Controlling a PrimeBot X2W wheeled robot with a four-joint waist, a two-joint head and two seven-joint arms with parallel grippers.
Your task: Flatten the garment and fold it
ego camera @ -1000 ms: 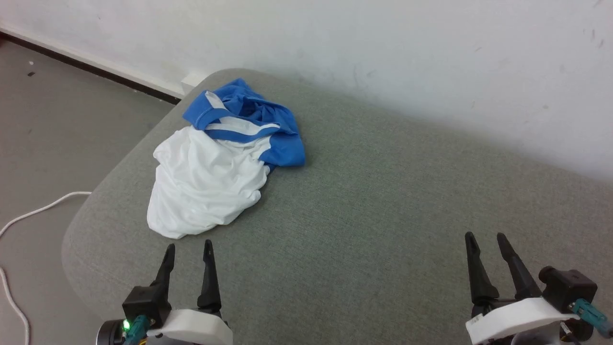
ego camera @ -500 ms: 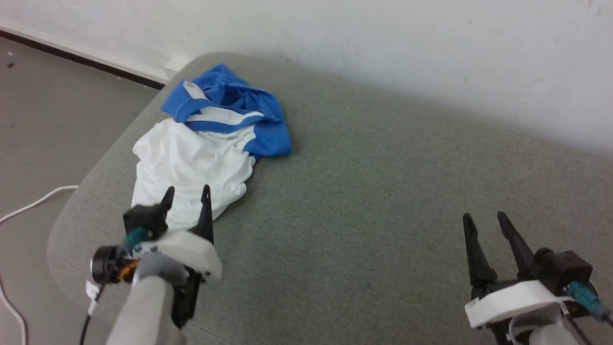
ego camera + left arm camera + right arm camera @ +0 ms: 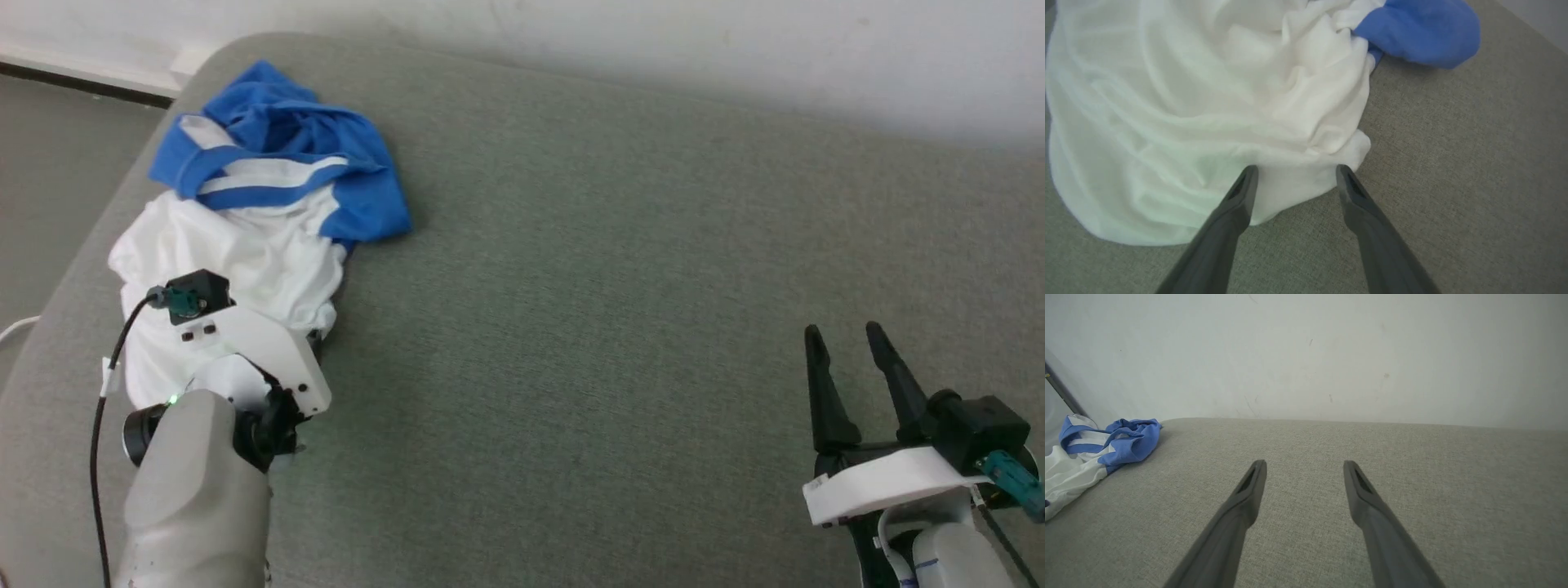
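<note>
Left gripper (image 3: 1296, 168) now fwd vs 1 s ago, jaws released w/ tips at near white edge of the crumpled garment (image 3: 245, 245), right gripper (image 3: 842, 327) jaws released too & well apart from it; no flattening or folding yet.

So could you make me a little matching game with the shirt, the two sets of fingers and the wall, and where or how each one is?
Things:
1. shirt
2. left fingers
3. right fingers
4. wall

Places or states:
a. spread apart over bare grey cushion, away from the cloth
b. crumpled in a heap, white and blue
c. spread apart, tips at a white fabric edge
d. plain white, behind the cushion

Pairs: 1-b, 2-c, 3-a, 4-d.
</note>
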